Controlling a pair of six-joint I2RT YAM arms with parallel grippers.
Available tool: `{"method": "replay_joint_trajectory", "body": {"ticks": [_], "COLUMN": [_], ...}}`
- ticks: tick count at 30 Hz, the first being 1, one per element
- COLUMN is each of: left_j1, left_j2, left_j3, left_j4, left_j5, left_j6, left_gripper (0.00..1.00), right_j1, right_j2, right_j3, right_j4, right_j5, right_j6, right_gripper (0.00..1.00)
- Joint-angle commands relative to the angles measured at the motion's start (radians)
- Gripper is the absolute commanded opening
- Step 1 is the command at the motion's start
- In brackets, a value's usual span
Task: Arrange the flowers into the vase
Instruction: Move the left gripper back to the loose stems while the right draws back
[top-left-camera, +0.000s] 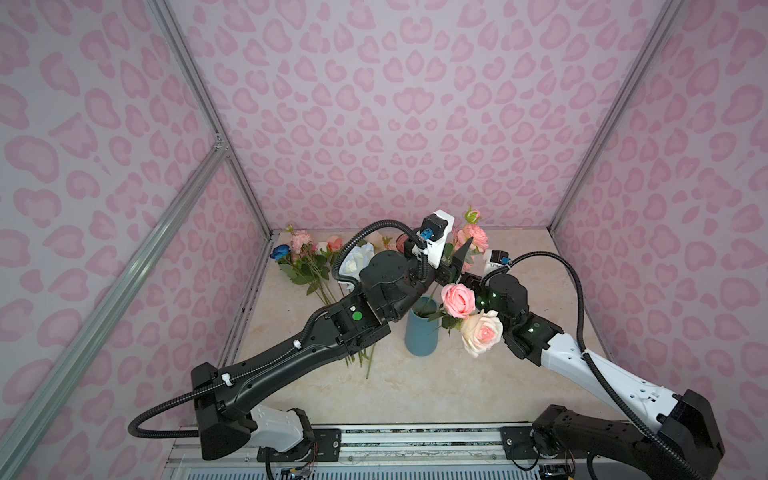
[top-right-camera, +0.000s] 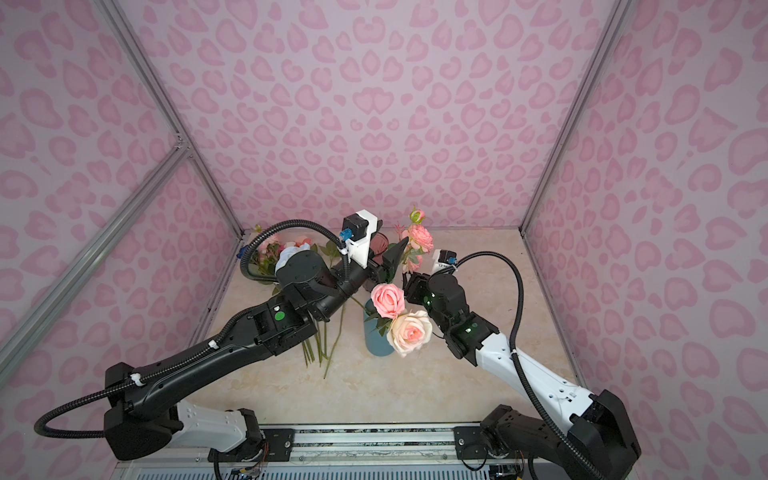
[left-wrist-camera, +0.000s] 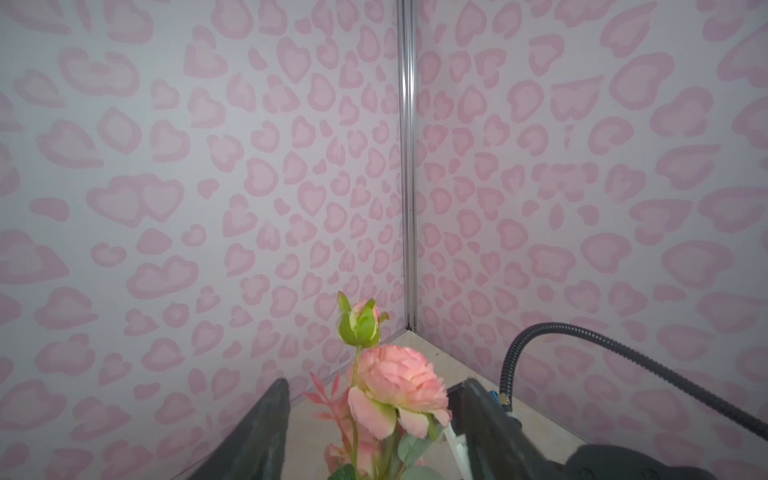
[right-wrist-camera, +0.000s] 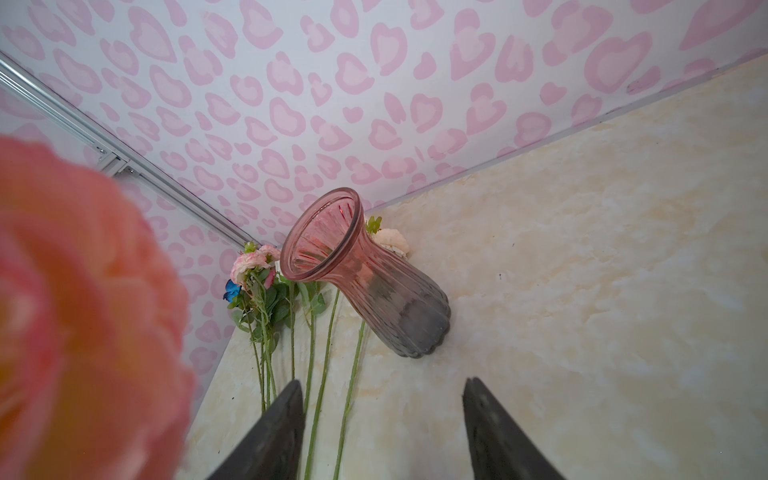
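Three walls (top-left-camera: 415, 104) enclose the cell, papered pale lilac with pink heart-like blotches. Aluminium frame profiles (top-left-camera: 201, 95) run up both far corners, and another slants across the left wall. The table (top-left-camera: 415, 395) has a cream marble-look top that meets the walls at its far and side edges. A metal rail (top-left-camera: 415, 438) runs along its near edge. The light is soft and even.

Light soft and even, from overhead, no glare. Both top views darken toward the corners; the pattern on the walls (top-left-camera: 415, 104) stretches at the edges, wide lens. Only faint, soft-edged shadows on the table (top-left-camera: 415, 386). Right wrist view: pink bloom (right-wrist-camera: 83, 311) right at the lens, total blur; table behind sharp. Left wrist view crisp, slightly flat.
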Motion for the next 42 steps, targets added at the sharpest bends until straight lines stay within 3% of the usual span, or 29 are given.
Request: {"method": "replay_joint_trajectory", "body": {"ticks": [1, 8, 14, 17, 23, 26, 31, 36, 42], "left_j1": [0.015, 0.158, 0.332, 0.457, 0.838, 0.917, 0.918, 0.862, 0.821], "left_j2": [-0.025, -0.151, -0.284, -0.326, -0.317, -0.213, 0.097, 0.443, 0.738], "left_j3": [0.094, 0.232, 0.231, 0.146, -0.177, -0.279, -0.236, -0.004, 0.264], "left_j4": [-0.114, -0.282, -0.424, -0.519, -0.606, -0.573, -0.54, -0.578, -0.683], "left_j5": [0.046, 0.024, -0.112, -0.163, 0.088, 0.181, 0.308, 0.329, 0.311], "left_j6": [0.017, -0.052, -0.121, -0.222, -0.566, -0.648, -0.656, -0.579, -0.521], "left_gripper": [0.68, 0.67, 0.64, 0.63, 0.61, 0.58, 0.55, 0.57, 0.56], "right_j1": [-0.001, -0.032, -0.064, -0.081, -0.145, -0.189, -0.256, -0.3, -0.324], "right_j2": [-0.006, -0.069, -0.125, -0.156, -0.258, -0.301, -0.326, -0.309, -0.266], "right_j3": [0.013, 0.003, -0.008, -0.012, -0.059, -0.079, -0.111, -0.153, -0.166], "right_j4": [-0.03, -0.094, -0.165, -0.207, -0.3, -0.345, -0.368, -0.335, -0.314], "right_j5": [0.005, -0.017, -0.058, -0.076, -0.133, -0.167, -0.244, -0.311, -0.35], "right_j6": [-0.018, -0.046, -0.068, -0.074, -0.083, -0.093, -0.1, -0.094, -0.114], "right_gripper": [0.62, 0.63, 0.63, 0.63, 0.62, 0.61, 0.61, 0.62, 0.64]}}
